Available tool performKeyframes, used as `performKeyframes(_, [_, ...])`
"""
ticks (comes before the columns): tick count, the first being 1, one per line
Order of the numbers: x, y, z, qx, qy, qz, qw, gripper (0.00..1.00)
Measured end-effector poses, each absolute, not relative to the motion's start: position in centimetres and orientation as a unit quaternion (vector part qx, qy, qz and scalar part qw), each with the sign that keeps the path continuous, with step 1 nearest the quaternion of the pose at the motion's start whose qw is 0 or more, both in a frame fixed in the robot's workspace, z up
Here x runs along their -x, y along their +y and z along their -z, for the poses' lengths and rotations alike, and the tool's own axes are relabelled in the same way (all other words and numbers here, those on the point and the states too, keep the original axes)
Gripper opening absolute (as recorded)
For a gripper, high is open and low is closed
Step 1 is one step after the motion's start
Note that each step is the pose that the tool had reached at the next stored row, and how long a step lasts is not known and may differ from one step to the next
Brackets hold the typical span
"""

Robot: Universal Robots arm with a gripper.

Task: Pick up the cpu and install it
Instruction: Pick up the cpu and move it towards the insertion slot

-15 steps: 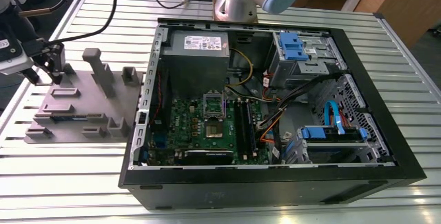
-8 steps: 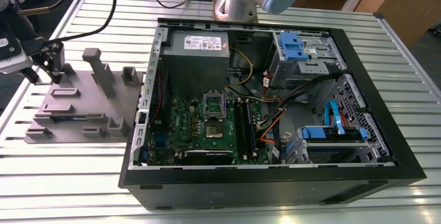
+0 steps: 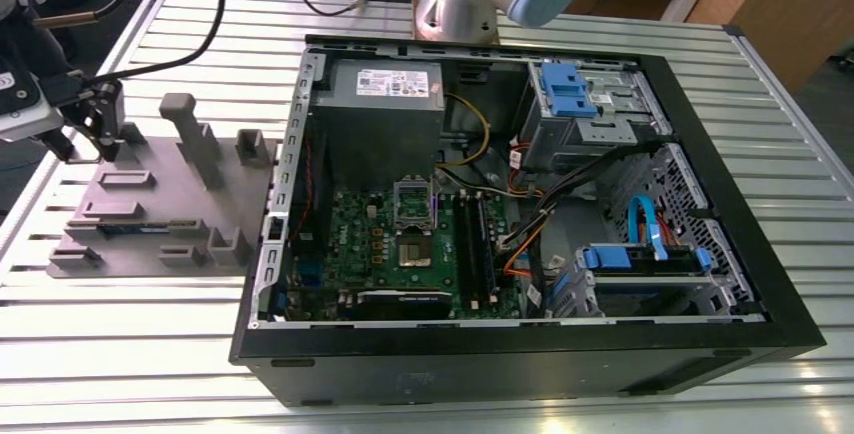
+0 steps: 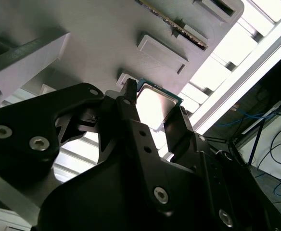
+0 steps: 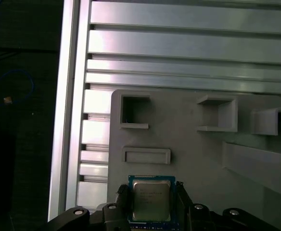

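In the exterior view, you see the gripper [image 3: 83, 137] at the view's far left. It hangs low over the outer end of the grey fixture [image 3: 147, 216], which lies on the slatted metal table [image 3: 134, 326]. To the exterior view's right of the fixture stands the open computer case [image 3: 534, 356]. The metal-framed socket [image 3: 414, 222] sits on the board inside it, well apart from the gripper.

In the second wrist view, you look along the black fingers [image 4: 131, 113] towards the fixture [image 4: 83, 43]. The cpu [image 4: 152, 102] sits between the fingertips with its shiny top facing you. One tip meets the chip's corner and the other covers its opposite edge. The gripper [image 4: 155, 107] has narrowed to the chip's width and pinches it. You cannot tell here whether the chip is raised off the fixture or resting in its seat.

In the first wrist view, the cpu [image 5: 151, 199] lies square between the two fingers [image 5: 122, 201], which press against its opposite sides. The gripper [image 5: 151, 204] is at the fixture's [image 5: 188, 154] edge, near a shallow rectangular pocket and two deeper square ones. The table's [image 5: 179, 48] slats lie beyond it.
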State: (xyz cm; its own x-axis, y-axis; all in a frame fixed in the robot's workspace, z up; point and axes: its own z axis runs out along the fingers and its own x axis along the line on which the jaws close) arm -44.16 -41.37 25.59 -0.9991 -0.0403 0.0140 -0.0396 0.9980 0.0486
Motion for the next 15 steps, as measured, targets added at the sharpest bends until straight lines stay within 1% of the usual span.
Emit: performKeyframes(15, [44.16,-41.37,-26.0,-0.02,-0.999,0.024,0.008,0.47])
